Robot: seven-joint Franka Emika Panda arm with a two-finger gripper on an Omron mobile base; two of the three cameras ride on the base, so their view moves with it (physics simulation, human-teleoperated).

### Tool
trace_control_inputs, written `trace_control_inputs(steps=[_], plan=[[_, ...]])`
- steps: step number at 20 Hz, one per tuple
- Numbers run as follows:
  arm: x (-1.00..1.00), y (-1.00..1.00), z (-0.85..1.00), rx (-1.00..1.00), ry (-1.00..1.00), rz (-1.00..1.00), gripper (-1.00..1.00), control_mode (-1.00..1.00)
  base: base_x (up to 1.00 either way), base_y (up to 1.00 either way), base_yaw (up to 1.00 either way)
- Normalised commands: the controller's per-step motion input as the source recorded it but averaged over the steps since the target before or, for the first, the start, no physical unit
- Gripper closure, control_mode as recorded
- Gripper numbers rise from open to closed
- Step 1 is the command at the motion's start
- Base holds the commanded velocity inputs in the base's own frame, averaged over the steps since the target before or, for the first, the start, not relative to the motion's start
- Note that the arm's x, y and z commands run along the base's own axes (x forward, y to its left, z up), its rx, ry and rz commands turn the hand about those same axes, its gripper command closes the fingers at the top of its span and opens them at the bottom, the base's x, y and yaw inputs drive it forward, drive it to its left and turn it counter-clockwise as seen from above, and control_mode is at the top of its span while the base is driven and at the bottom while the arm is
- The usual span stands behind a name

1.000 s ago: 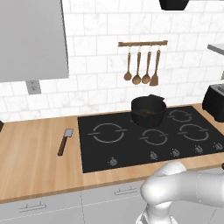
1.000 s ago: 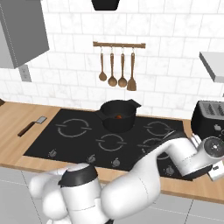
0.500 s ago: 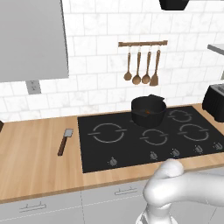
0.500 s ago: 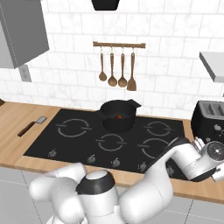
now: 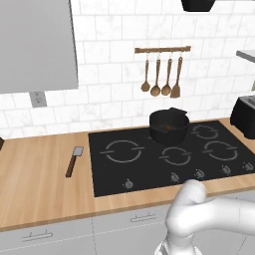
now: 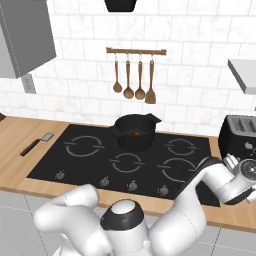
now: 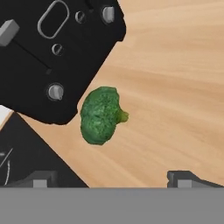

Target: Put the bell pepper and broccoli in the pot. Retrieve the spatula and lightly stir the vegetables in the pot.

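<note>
Broccoli lies ahead of my wide-open pincer, on the wood beside the toaster.

I have the two-finger gripper (image 7: 113, 178) spread wide and empty; the bright green lumpy broccoli (image 7: 101, 114) lies on the counter straight ahead between the tips, stem pointing right, head almost touching the black toaster (image 7: 52, 52).

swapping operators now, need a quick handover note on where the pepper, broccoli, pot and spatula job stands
End effector: open, empty, over the broccoli in the hand view.
Broccoli: on the wooden counter beside the black toaster, not gripped.
Bell pepper: a red-orange piece already in the pot on the cooktop.
Spatula: flat on the counter left of the cooktop, untouched.
Left: grasp broccoli, drop in pot, fetch spatula, stir.
</note>
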Motion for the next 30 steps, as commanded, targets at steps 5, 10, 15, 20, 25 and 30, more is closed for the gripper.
trace_control_inputs(steps=[5, 10, 15, 20, 25, 30], plan=[[0.20, -0.19, -0.13, 0.00, 0.00, 0.00, -1.00, -1.00, 0.00, 0.00, 0.00], [0.13, -0.02, -0.07, 0.00, 0.00, 0.00, -1.00, -1.00, 0.00, 0.00, 0.00], [0.17, -0.02, -0.14, 0.00, 0.00, 0.00, -1.00, -1.00, 0.00, 0.00, 0.00], [0.16, -0.09, -0.23, 0.00, 0.00, 0.00, -1.00, -1.00, 0.00, 0.00, 0.00], [0.14, -0.14, -0.16, 0.00, 0.00, 0.00, -1.00, -1.00, 0.00, 0.00, 0.00], [0.11, -0.17, -0.04, 0.00, 0.00, 0.00, -1.00, -1.00, 0.00, 0.00, 0.00]])
